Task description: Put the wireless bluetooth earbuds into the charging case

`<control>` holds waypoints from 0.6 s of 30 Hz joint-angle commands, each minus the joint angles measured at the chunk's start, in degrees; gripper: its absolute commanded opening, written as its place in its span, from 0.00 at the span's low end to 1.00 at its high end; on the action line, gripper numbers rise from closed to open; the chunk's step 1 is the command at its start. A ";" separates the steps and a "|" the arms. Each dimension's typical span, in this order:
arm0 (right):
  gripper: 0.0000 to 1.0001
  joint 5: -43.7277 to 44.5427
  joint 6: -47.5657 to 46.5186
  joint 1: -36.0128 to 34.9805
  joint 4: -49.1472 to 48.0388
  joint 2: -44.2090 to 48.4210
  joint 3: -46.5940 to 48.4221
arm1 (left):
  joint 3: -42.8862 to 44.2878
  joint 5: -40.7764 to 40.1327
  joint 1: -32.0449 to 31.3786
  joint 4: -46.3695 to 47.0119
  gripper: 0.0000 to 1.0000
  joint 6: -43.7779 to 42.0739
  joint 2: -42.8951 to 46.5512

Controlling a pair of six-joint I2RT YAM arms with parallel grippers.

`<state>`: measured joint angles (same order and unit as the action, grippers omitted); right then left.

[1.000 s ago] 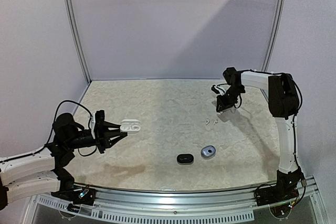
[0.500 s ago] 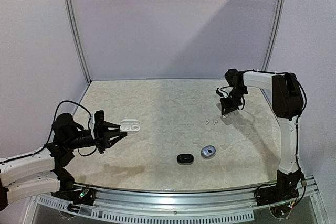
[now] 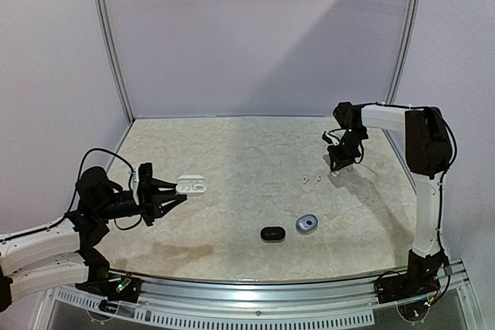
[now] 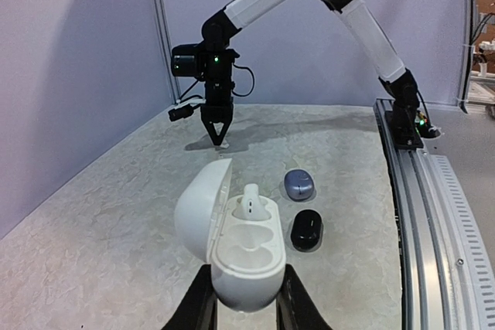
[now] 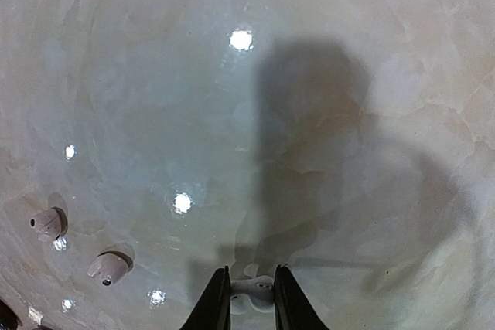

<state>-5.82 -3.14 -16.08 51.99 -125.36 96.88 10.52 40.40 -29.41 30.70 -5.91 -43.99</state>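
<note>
Two arms work well apart over the marbled table (image 3: 232, 144). R arm (image 3: 402, 125) reaches far-right w/ wrist pointing down, so its cam looks straight at the tabletop. L arm (image 3: 46, 241) lies low at near-left, reaching out level. L gripper (image 4: 246, 299) is clamped on the near end of the white charging case (image 4: 236, 245), lid swung open to the side, wells facing up. Prob. held so to keep it steady and open for a drop-in from above. Silvery-blue case (image 4: 298, 185) and black case (image 4: 305, 230) look shut, just beside each other near table front-centre, neither arm on them. In the white case the far well has a seated earbud (image 4: 252, 202), stem up; near well empty, so room for one more. R gripper (image 5: 246, 293) pinches a white earbud (image 5: 249, 290) at the very fingertips. On the surface or just above it: can't tell. Tip grip likely leaves the bud body free to enter a well. A loose earbud (image 5: 48, 223) and another loose earbud (image 5: 107, 267) lie on the table near it, apart from each other. Judgement: pick looks made, next is the carry across to the L-held case. Bud is tiny and smooth, may twist in the pinch.
</note>
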 commanded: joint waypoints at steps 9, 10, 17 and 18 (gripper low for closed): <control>0.22 3.22 0.12 -0.09 2.25 4.23 -5.88 | -0.86 0.21 -0.50 -0.38 0.00 -0.58 0.66; 0.23 3.35 0.27 -0.08 1.98 4.62 -6.33 | -0.86 0.20 -0.43 -0.35 0.00 -0.59 0.66; 0.23 3.25 0.88 -0.06 1.57 7.26 -8.50 | -0.99 0.19 -0.47 -0.29 0.00 -0.68 0.72; 0.23 3.15 0.93 -0.09 1.54 7.52 -8.87 | -1.02 0.19 -0.52 -0.28 0.00 -0.67 0.79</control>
<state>-3.49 -2.96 -16.08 51.51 -120.05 89.84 10.33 40.42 -29.41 30.68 -5.98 -43.72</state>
